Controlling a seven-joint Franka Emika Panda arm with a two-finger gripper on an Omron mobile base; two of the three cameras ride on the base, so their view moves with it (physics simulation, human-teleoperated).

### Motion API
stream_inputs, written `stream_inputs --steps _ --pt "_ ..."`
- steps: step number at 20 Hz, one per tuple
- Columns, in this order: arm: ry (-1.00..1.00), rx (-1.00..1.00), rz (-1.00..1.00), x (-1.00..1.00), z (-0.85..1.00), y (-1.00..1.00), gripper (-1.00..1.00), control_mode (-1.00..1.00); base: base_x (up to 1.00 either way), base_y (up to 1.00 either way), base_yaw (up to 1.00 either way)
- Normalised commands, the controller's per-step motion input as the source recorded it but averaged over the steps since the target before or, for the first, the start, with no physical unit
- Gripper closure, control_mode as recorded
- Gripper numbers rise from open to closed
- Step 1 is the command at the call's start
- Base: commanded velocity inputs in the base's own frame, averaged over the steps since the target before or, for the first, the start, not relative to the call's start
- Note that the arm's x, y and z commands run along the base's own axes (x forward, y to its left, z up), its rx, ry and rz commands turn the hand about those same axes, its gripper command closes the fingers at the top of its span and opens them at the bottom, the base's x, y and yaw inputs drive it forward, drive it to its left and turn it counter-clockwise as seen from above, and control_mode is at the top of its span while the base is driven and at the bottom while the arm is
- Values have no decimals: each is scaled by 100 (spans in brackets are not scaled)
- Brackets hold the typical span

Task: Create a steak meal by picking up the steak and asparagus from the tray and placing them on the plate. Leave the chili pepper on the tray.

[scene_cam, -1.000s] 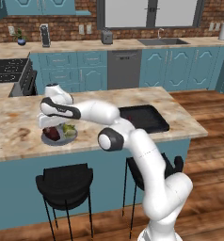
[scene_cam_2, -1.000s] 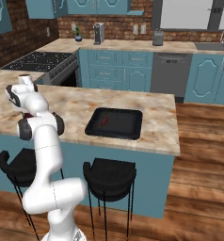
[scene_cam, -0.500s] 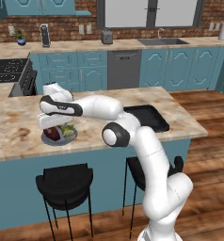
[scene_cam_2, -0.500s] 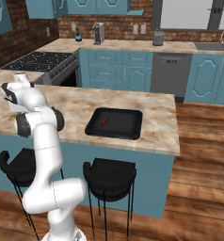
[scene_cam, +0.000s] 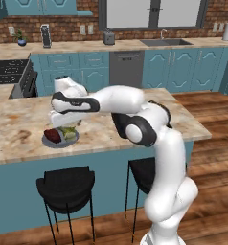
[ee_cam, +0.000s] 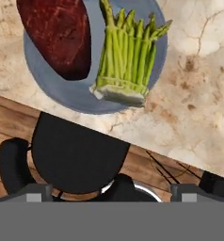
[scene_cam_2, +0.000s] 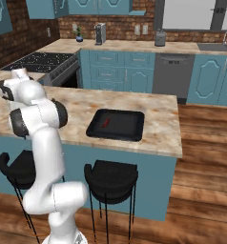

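Now the steak [ee_cam: 57, 35] and the asparagus [ee_cam: 125, 59] both lie on the round grey-blue plate [ee_cam: 76, 96]. They sit side by side, very close, and the cut end of the asparagus reaches out near the plate's rim. In the left base view the plate [scene_cam: 51, 142] sits on the bench [scene_cam: 20, 129] near its front edge, with the steak [scene_cam: 52, 135] and the asparagus [scene_cam: 68, 132] on it.

Over the plate hangs the hand [scene_cam: 63, 119], just above the food and not touching it. Its fingers are spread apart and they hold nothing. In the hand view only the two finger tips show, one far from the other.

Away from the plate, further along the bench [scene_cam_2: 158, 119], lies the black tray [scene_cam_2: 116, 125]. On the tray there is the little red chili pepper [scene_cam_2: 105, 124], alone near its middle.

Below the plate, in front of the bench, stands a black stool [scene_cam: 65, 184]. From the hand view the stool [ee_cam: 78, 157] shows right under the bench edge, over the wooden floor [ee_cam: 10, 117].
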Motion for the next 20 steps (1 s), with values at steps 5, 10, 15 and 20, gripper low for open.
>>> stream_inputs --steps 5,10,15,20 --pt "-23 21 -1 -61 12 -99 -100 -100 0 0 0" --pt "0 29 5 -21 0 -100 -100 -100 0 0 0" --pt "0 23 5 -25 0 -99 -100 -100 0 0 0" --pt "0 17 1 -11 0 -80 -100 -100 0 0 0"
